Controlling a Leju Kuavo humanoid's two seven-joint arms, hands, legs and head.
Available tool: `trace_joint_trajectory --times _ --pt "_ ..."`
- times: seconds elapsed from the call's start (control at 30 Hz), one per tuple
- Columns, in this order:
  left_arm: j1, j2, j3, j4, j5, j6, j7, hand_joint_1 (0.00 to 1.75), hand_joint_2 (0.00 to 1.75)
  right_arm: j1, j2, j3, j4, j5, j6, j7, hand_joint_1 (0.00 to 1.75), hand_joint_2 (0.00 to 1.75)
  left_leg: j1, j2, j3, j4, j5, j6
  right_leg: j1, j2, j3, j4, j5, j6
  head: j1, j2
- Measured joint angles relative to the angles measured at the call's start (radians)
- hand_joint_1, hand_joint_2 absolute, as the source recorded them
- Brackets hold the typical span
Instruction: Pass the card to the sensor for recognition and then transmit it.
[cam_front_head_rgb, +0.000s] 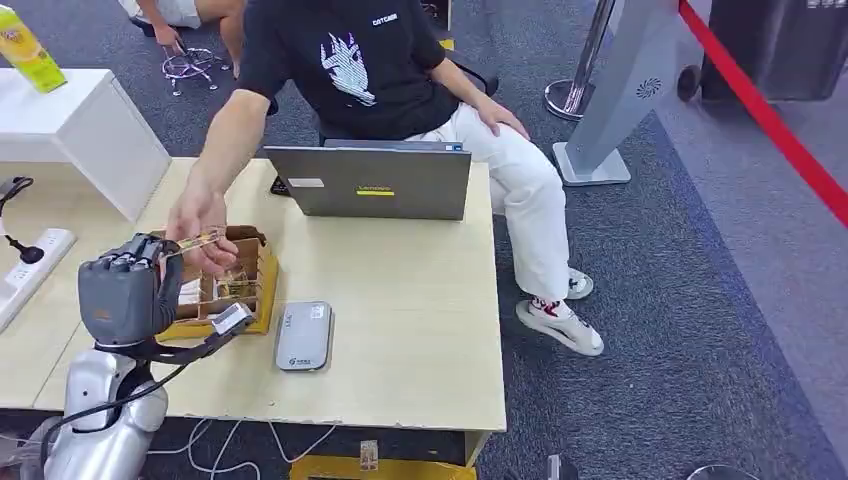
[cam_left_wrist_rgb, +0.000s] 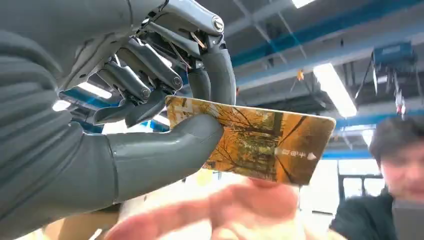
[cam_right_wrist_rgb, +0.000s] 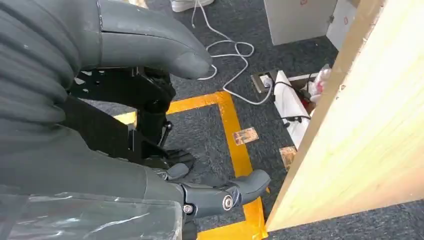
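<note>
Head view, lower left: the left hand (cam_front_head_rgb: 125, 290) meets a person's hand (cam_front_head_rgb: 200, 232) — the card (cam_left_wrist_rgb: 250, 145) itself is tiny. Left wrist view shows it pinched between thumb and fingers (cam_left_wrist_rgb: 150, 60); the right hand (cam_right_wrist_rgb: 150, 165) hangs empty, spread, beside the table (cam_right_wrist_rgb: 360, 130).

One desk (cam_front_head_rgb: 400, 330) carries one open laptop (cam_front_head_rgb: 368, 182), one grey card reader (cam_front_head_rgb: 304, 336) and one small wooden box (cam_front_head_rgb: 228, 285). One orange card (cam_left_wrist_rgb: 260, 142) is in the robot's left hand (cam_front_head_rgb: 125, 290). One white power strip (cam_front_head_rgb: 30, 262) lies at the desk's edge, one person (cam_front_head_rgb: 380, 70) sits behind it, and one yellow carton (cam_front_head_rgb: 28, 50) stands on one white stand (cam_front_head_rgb: 80, 130).
</note>
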Motion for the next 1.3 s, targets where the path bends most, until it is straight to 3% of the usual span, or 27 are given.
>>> trace_joint_trajectory --times 0.3,0.33,0.37,0.4,1.3 --pt "-0.006 0.013 0.0 -0.043 0.002 -0.014 0.01 1.75 1.75 0.0 0.0 0.0 0.0 -0.005 0.002 0.0 0.0 1.75 0.0 0.0 0.0 0.0 0.0 0.0 0.0 0.0 0.0 0.0 0.0 0.0 0.0 0.0" --pt "-0.006 0.016 0.0 -0.043 0.002 -0.014 0.01 1.57 1.75 0.0 0.0 0.0 0.0 -0.005 0.003 0.0 0.0 1.75 0.0 0.0 0.0 0.0 0.0 0.0 0.0 0.0 0.0 0.0 0.0 0.0 0.0 0.0" --pt "-0.006 0.018 0.0 -0.043 0.002 -0.014 0.01 0.05 1.75 0.0 0.0 0.0 0.0 -0.005 0.003 0.0 0.0 1.75 0.0 0.0 0.0 0.0 0.0 0.0 0.0 0.0 0.0 0.0 0.0 0.0 0.0 0.0" --pt "-0.006 0.018 0.0 -0.043 0.002 -0.014 0.01 0.0 1.75 0.0 0.0 0.0 0.0 -0.005 0.003 0.0 0.0 1.75 0.0 0.0 0.0 0.0 0.0 0.0 0.0 0.0 0.0 0.0 0.0 0.0 0.0 0.0" --pt "0.008 0.017 0.0 -0.052 -0.003 -0.012 0.021 0.0 1.75 0.001 0.0 0.0 0.0 -0.008 0.004 -0.004 0.0 1.75 0.0 0.0 0.0 0.0 0.0 0.0 0.0 0.0 0.0 0.0 0.0 0.0 0.0 0.0"
